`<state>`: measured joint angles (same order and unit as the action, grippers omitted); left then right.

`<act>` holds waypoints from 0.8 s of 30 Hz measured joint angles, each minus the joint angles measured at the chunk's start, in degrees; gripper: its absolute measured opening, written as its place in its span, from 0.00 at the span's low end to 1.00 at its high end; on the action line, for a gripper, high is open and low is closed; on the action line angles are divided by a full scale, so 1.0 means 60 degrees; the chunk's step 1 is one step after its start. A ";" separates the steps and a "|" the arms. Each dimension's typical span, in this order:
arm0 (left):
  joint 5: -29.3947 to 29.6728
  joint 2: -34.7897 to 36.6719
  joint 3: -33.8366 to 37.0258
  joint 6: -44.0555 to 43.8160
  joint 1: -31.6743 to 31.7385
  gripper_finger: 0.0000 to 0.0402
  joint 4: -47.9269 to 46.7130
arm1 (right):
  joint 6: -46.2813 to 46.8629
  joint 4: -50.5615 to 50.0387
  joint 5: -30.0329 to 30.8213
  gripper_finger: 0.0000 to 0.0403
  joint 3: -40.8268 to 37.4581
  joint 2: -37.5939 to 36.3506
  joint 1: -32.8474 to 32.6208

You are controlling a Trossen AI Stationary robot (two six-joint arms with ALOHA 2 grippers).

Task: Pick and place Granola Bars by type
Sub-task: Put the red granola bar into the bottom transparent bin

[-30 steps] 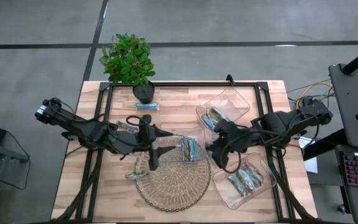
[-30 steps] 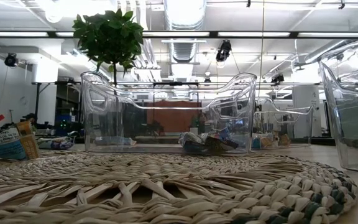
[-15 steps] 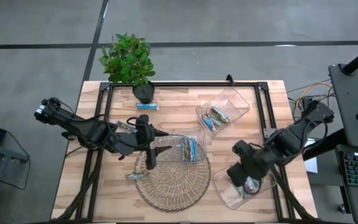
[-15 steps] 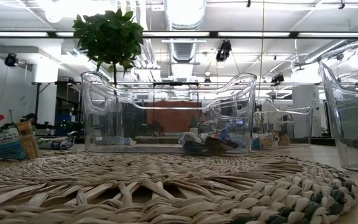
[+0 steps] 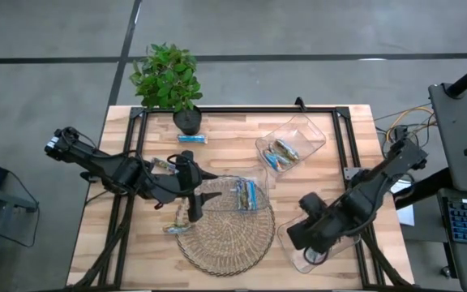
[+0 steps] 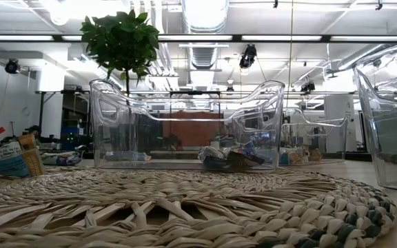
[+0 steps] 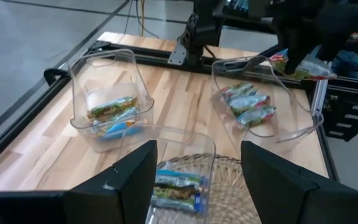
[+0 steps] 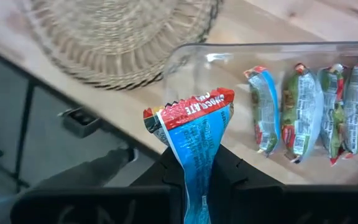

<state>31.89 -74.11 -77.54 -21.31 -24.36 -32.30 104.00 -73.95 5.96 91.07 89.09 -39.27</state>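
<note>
Over the clear tray (image 5: 340, 243) that sits on the tabletop (image 5: 233, 134) just beside the woven mat (image 5: 225, 234), on the side away from the potted plant (image 5: 167, 79), the right gripper (image 8: 199, 163) has its fingers pinched shut on a blue-wrapped granola bar (image 8: 194, 134), held across its body so that the crimped red edge stands free above them. Four bars in red and green wrappers (image 8: 316, 109) already lie side by side in that tray. The bar looks light and fairly stiff inside, but its foil skin is glossy and probably slippery, and a grip on the flat sealed end alone might let it swing or slide; this hold across the body is likely steadier. The left gripper (image 7: 197, 168) hangs with its fingers spread apart and empty above the tray resting on the mat (image 5: 237, 193), which holds a few blue bars (image 7: 178, 190); another tray (image 5: 292, 143), farther from the mat, holds more bars.
</note>
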 joint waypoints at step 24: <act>-0.0239 0.0019 0.0000 0.0119 0.0000 0.53 -0.0378 | 0.0169 0.1378 -0.0223 0.05 -0.1898 0.1841 -0.0044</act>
<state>30.46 -74.00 -77.54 -20.60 -24.36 -34.57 105.01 -65.68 4.62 79.68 100.14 -39.53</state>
